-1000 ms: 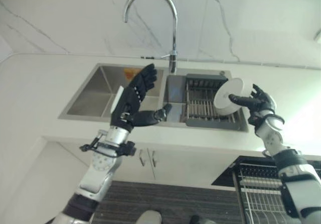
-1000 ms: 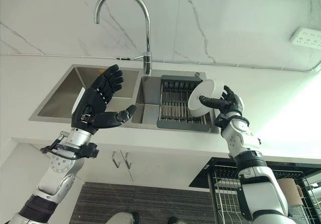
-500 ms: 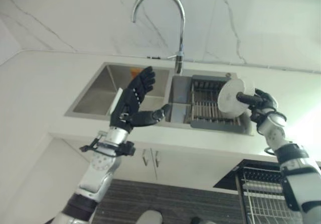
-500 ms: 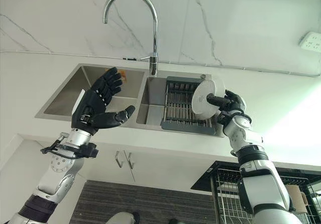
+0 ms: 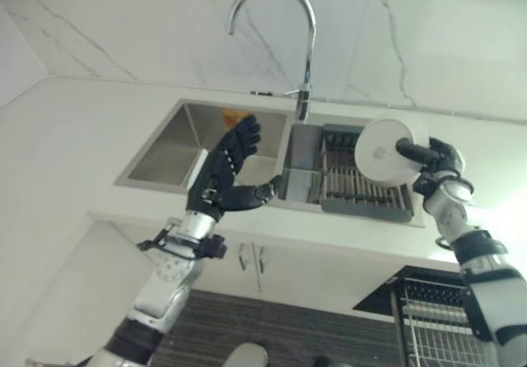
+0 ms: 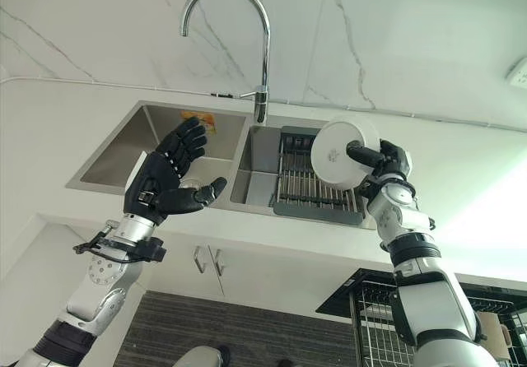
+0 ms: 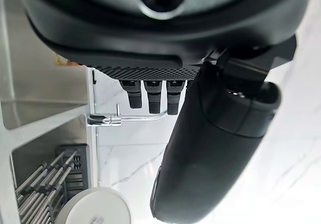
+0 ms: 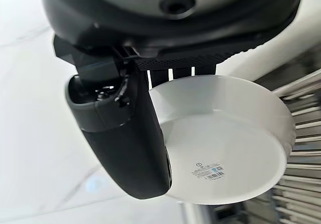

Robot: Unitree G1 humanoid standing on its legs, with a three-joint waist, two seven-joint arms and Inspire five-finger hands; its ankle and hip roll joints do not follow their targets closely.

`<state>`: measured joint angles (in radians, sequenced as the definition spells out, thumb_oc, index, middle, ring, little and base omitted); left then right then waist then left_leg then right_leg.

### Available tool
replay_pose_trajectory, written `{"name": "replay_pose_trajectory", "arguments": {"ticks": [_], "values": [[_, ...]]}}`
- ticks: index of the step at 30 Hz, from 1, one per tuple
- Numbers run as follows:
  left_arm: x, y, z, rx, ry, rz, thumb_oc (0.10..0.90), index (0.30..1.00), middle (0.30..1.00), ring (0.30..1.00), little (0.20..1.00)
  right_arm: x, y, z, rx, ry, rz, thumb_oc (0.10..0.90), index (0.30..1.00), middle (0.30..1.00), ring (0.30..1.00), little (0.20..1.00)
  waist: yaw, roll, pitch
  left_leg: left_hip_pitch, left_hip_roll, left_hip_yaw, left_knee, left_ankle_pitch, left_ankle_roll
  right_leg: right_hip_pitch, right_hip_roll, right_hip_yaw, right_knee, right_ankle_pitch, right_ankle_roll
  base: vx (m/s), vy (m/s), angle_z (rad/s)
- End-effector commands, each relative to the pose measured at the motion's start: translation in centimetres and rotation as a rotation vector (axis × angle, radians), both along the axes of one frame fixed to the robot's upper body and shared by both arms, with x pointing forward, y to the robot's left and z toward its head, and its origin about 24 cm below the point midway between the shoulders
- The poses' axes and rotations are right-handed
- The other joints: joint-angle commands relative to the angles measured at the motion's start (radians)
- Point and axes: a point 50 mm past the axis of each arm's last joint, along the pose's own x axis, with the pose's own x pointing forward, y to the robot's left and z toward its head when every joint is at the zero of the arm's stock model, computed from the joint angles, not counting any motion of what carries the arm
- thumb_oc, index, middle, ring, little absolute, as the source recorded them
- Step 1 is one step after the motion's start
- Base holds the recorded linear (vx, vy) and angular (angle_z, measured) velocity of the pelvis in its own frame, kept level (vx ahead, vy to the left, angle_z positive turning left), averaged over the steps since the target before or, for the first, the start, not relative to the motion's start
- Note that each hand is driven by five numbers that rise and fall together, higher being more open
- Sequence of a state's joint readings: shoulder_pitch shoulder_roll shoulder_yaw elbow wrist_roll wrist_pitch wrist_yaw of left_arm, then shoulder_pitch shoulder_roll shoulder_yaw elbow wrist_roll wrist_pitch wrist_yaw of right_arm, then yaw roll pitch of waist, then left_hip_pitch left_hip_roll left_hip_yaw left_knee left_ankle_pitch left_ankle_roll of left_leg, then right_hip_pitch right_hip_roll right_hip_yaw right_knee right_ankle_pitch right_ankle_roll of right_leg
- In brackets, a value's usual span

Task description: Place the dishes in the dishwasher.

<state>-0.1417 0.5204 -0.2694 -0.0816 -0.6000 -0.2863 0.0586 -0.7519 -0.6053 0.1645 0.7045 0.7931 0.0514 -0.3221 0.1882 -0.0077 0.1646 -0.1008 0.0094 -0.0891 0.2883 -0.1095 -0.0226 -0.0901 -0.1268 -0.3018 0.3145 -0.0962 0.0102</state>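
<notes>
Sink, stainless-steel double-basin type, set in pale bench at left. Left hand raised over it, fingers spread, holding nothing. Grey drying rack w/ metal bars sits in right basin under curved chrome tap. Right hand pinches round white ceramic dish, thumb across underside, fingers behind; dish is tilted on edge above rack. Judgement: keep pinch firm, carry dish low to black wire dishwasher basket w/o rim contact. Basket is cut off by frame; slots unreadable.
</notes>
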Motion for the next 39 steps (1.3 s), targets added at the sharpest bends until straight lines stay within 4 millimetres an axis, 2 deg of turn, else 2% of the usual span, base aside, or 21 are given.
{"name": "replay_pose_trajectory", "arguments": {"ticks": [1,5,9,12,16,18,23,25,27,29,30,31,33,36,37,39], "values": [[-1.3,-0.1,4.2,-0.063,-0.247,-0.062,0.800,0.900,0.900,0.900,0.900,-1.0,0.4,11.2,-0.133,-0.526,-0.001,0.400,0.300,0.300,0.300,0.300,0.001,-0.030,-0.090,0.024,0.033,0.027,0.012,-0.073,-0.036,0.070,-0.029,0.059,-0.014,-0.080,0.083,0.00,0.042,-0.03],[-1.8,-0.2,5.0,-0.054,-0.282,-0.095,0.800,0.900,0.900,0.900,0.900,-3.0,1.0,13.6,-0.184,-0.680,0.000,0.400,0.300,0.300,0.300,0.300,-0.017,-0.030,-0.086,0.025,0.031,0.036,0.012,-0.078,-0.030,0.064,-0.031,0.069,-0.014,-0.077,0.088,0.00,0.049,-0.03],[-2.2,-1.0,4.7,-0.044,-0.261,-0.195,0.800,0.900,0.900,0.900,0.900,-4.9,2.4,14.8,-0.212,-0.804,0.038,0.400,0.300,0.300,0.300,0.300,-0.036,-0.031,-0.084,0.028,0.027,0.048,0.012,-0.088,-0.024,0.055,-0.033,0.085,-0.014,-0.070,0.097,0.00,0.072,-0.12],[-2.5,-2.0,4.2,-0.032,-0.228,-0.320,0.800,0.900,0.900,0.900,0.900,-5.7,3.2,14.4,-0.205,-0.829,0.063,0.400,0.300,0.300,0.300,0.300,-0.052,-0.030,-0.079,0.030,0.022,0.063,0.012,-0.093,-0.017,0.048,-0.038,0.092,-0.014,-0.062,0.105,-0.01,0.110,-0.15],[-3.2,-3.8,3.8,0.039,-0.198,-0.504,0.800,0.900,0.900,0.900,0.900,-7.1,3.0,13.1,-0.163,-0.867,0.083,0.400,0.300,0.300,0.300,0.300,-0.093,-0.027,-0.068,0.031,0.016,0.089,0.012,-0.101,-0.005,0.029,-0.040,0.126,-0.014,-0.044,0.120,0.02,0.135,-0.33],[-3.4,-4.2,3.5,0.022,-0.169,-0.575,0.800,0.900,0.900,0.900,0.900,-7.7,2.7,12.9,-0.159,-0.886,0.090,0.400,0.300,0.300,0.300,0.300,-0.110,-0.029,-0.062,0.031,0.011,0.094,0.012,-0.104,-0.001,0.021,-0.039,0.147,-0.014,-0.035,0.128,0.04,0.128,-0.28],[-4.1,-5.0,3.0,0.059,-0.136,-0.689,0.800,0.900,0.900,0.900,0.900,-9.5,1.6,12.1,-0.098,-0.964,0.095,0.400,0.300,0.300,0.300,0.300,-0.146,-0.051,-0.024,0.033,0.008,0.107,0.012,-0.116,0.003,-0.031,-0.056,0.177,-0.014,0.025,0.172,-0.03,0.015,-0.32],[-4.0,-4.8,3.2,0.134,-0.144,-0.694,0.800,0.900,0.900,0.900,0.900,-9.9,1.1,12.1,-0.046,-1.011,0.089,0.400,0.300,0.300,0.300,0.300,-0.135,-0.064,0.007,0.036,0.029,0.139,0.012,-0.115,0.004,-0.028,-0.115,0.092,-0.014,0.070,0.207,-0.21,-0.188,-0.54],[-3.8,-4.5,3.6,0.171,-0.155,-0.691,0.800,0.900,0.900,0.900,0.900,-9.9,1.1,12.5,-0.017,-1.056,0.102,0.400,0.300,0.300,0.300,0.300,-0.113,-0.057,0.016,0.026,0.053,0.177,0.012,-0.101,0.007,0.005,-0.172,0.024,-0.014,0.105,0.212,-0.30,-0.173,-0.75],[-3.6,-4.5,3.8,0.187,-0.160,-0.700,0.800,0.900,0.900,0.900,0.900,-10.2,1.8,12.7,-0.039,-1.100,0.104,0.400,0.300,0.300,0.300,0.300,-0.103,-0.051,0.022,0.017,0.069,0.197,0.012,-0.092,0.011,0.022,-0.206,0.012,-0.014,0.134,0.208,-0.24,-0.183,-1.02],[-3.4,-4.7,3.9,0.205,-0.159,-0.717,0.800,0.900,0.900,0.900,0.900,-10.5,2.6,12.8,-0.059,-1.134,0.097,0.400,0.300,0.300,0.300,0.300,-0.102,-0.045,0.019,0.003,0.082,0.209,0.012,-0.085,0.017,0.035,-0.221,0.026,-0.014,0.134,0.205,-0.25,-0.311,-0.71],[-3.2,-4.8,3.9,0.213,-0.159,-0.724,0.800,0.900,0.900,0.900,0.900,-10.7,3.2,12.9,-0.066,-1.157,0.109,0.400,0.300,0.300,0.300,0.300,-0.103,-0.042,0.013,-0.007,0.094,0.222,0.012,-0.079,0.016,0.040,-0.216,0.042,-0.014,0.095,0.204,-0.22,-0.346,-0.49],[-2.8,-5.3,4.2,0.219,-0.151,-0.738,0.800,0.900,0.900,0.900,0.900,-11.0,3.8,13.1,-0.055,-1.174,0.109,0.400,0.300,0.300,0.300,0.300,-0.105,-0.044,0.008,-0.011,0.109,0.226,0.012,-0.083,0.004,0.028,-0.219,0.046,-0.014,0.082,0.213,-0.11,-0.347,-0.41],[-2.7,-5.5,4.1,0.226,-0.136,-0.759,0.800,0.900,0.900,0.900,0.900,-11.7,3.6,13.5,-0.058,-1.198,0.084,0.400,0.300,0.300,0.300,0.300,-0.112,-0.041,-0.001,-0.008,0.134,0.235,0.012,-0.082,-0.016,0.023,-0.212,0.036,-0.014,0.053,0.223,-0.06,-0.277,-0.69],[-2.9,-5.8,3.9,0.244,-0.132,-0.761,0.800,0.900,0.900,0.900,0.900,-12.4,3.6,14.2,-0.071,-1.244,0.078,0.400,0.300,0.300,0.300,0.300,-0.123,-0.034,-0.009,-0.008,0.159,0.242,0.012,-0.073,-0.036,0.015,-0.195,0.037,-0.014,0.030,0.224,-0.09,-0.284,-0.57],[-3.1,-6.1,3.5,0.258,-0.128,-0.763,0.800,0.900,0.900,0.900,0.900,-12.9,3.6,14.6,-0.044,-1.271,0.076,0.400,0.300,0.300,0.300,0.300,-0.137,-0.025,-0.021,-0.008,0.181,0.247,0.012,-0.064,-0.056,0.005,-0.173,0.045,-0.014,0.011,0.211,-0.07,-0.228,-0.30]]}}
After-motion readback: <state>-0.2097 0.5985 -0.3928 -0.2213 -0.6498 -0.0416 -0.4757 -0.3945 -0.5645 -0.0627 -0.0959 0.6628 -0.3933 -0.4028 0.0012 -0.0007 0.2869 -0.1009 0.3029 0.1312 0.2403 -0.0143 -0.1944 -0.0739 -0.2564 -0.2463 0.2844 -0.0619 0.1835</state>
